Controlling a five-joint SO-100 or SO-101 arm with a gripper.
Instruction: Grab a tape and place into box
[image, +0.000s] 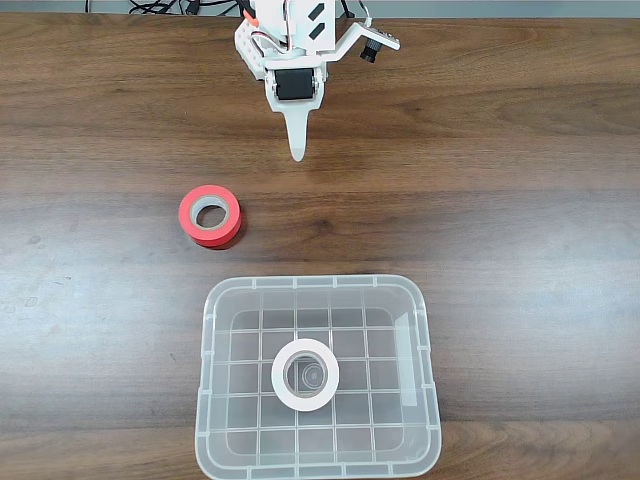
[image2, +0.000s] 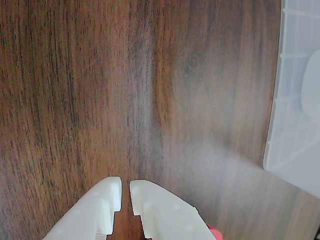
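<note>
The white tape (image: 305, 374) lies flat on the grid bottom of the clear box (image: 213, 400), near the middle, at the front of the table in the fixed view. In the wrist view the box's wall (image2: 280, 125) fills the right edge, and a pale blur inside it is the tape (image2: 312, 85). My gripper (image: 297, 148) hangs at the far side of the table, pointing toward the box and well away from it. Its white fingers (image2: 102, 210) stand shut with only a thin slit, and nothing is between them (image2: 125, 189).
A red-orange tape roll (image: 210, 215) with a grey core lies on the wooden table (image: 500, 200), left of centre, between the arm and the box. A sliver of the red roll (image2: 215, 233) shows at the bottom of the wrist view.
</note>
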